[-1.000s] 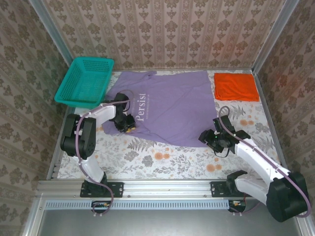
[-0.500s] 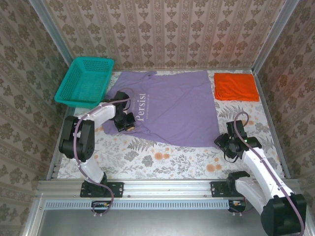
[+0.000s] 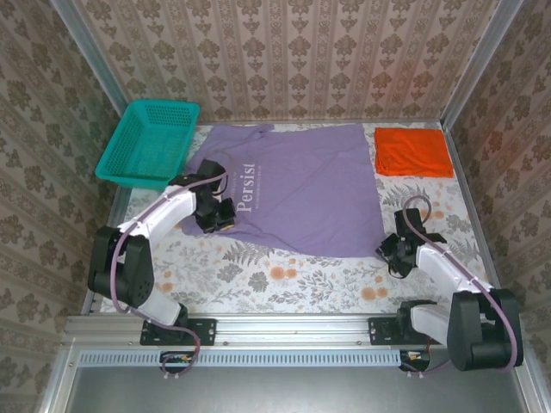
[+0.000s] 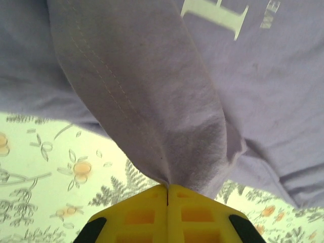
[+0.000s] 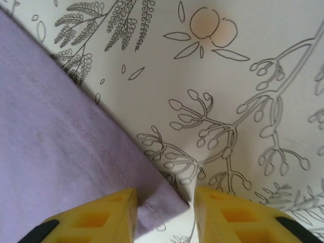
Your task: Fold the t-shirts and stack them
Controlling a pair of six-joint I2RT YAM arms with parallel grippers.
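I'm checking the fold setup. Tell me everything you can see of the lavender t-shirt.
The lavender t-shirt is soft knit cloth with white "Persist" lettering and stitched hems, spread mostly flat on the floral table. The left pincer is shut on a raised fold at its near-left edge; its near-right corner lies between the open jaws of the right pincer.
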